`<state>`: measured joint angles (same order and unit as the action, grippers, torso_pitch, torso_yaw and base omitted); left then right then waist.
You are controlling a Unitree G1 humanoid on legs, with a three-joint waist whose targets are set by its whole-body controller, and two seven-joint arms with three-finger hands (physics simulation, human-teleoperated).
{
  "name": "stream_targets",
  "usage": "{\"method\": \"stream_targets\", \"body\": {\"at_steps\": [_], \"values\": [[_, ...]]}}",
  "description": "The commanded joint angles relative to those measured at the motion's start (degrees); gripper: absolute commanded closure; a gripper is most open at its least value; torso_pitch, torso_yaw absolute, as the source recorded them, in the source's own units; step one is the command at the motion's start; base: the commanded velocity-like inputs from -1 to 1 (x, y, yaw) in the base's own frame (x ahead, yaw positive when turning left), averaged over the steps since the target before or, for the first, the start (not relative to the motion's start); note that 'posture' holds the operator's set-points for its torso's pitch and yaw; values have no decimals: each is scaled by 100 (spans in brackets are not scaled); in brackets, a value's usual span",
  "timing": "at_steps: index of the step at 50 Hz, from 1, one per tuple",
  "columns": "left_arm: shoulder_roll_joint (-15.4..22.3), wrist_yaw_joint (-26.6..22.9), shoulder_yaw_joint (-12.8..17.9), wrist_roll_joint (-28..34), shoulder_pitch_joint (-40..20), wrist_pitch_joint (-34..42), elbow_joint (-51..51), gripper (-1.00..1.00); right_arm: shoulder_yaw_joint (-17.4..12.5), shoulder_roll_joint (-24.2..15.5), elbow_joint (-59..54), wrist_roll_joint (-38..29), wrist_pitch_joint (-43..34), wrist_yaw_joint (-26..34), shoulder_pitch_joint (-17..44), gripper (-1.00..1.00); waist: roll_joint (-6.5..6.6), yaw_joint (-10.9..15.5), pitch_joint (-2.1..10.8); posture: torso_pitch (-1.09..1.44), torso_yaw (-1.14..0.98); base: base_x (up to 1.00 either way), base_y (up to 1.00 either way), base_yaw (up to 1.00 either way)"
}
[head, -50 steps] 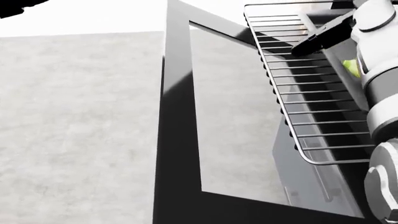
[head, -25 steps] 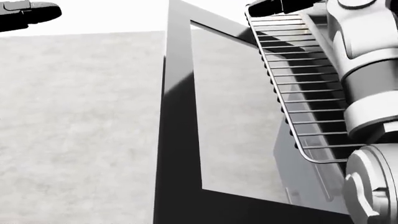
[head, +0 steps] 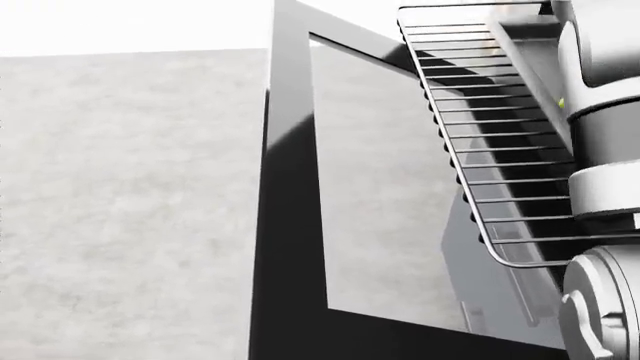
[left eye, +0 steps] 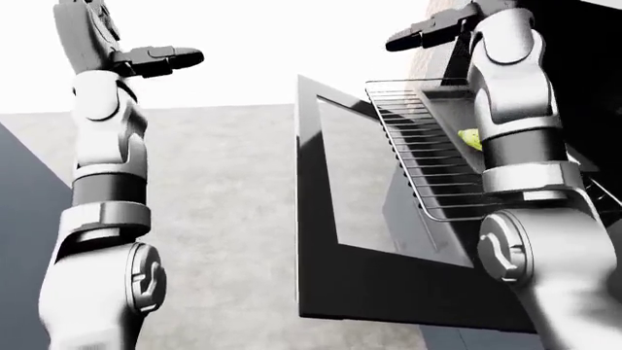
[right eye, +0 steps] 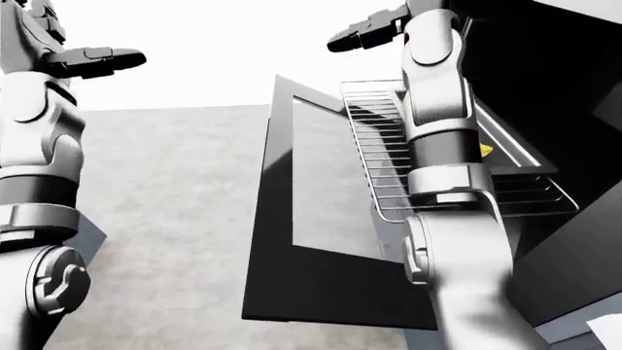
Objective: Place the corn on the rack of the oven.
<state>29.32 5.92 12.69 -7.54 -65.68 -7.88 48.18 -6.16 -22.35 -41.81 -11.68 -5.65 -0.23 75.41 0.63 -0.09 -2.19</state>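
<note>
The corn (left eye: 469, 137) shows as a small yellow-green piece on the wire rack (left eye: 408, 149), mostly hidden behind my right forearm; the right-eye view shows a sliver of it (right eye: 484, 149). The rack sticks out of the dark oven (right eye: 545, 95) above the lowered door (left eye: 316, 233). My right hand (left eye: 428, 33) is raised above the rack's far end, fingers stretched out, holding nothing. At the upper left of the left-eye view my left hand (left eye: 160, 58) is held high, open and empty, far from the oven.
The black-framed glass door (right eye: 267, 240) hangs open toward the view's lower left, over grey speckled floor (left eye: 224, 219). My right arm (head: 600, 150) covers the right side of the head view. A dark cabinet edge (left eye: 20, 189) stands at far left.
My right hand has lifted off the rack and out of the head view's top. The left hand showed there briefly and is gone too. The corn stays on the rack.
</note>
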Motion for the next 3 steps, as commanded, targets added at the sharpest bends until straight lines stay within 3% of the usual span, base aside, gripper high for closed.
{"method": "stream_targets", "body": {"at_steps": [1,3], "values": [[91,93,56,-71,-246,-251,-200,-100,1,-66,298,-121,229,26,228,-100,16,0,172,0,0,0,0,0],[87,186,81,-129,-232,-442,-277,-100,-11,-57,433,-178,226,67,188,-100,19,-1,167,0,0,0,0,0]]}}
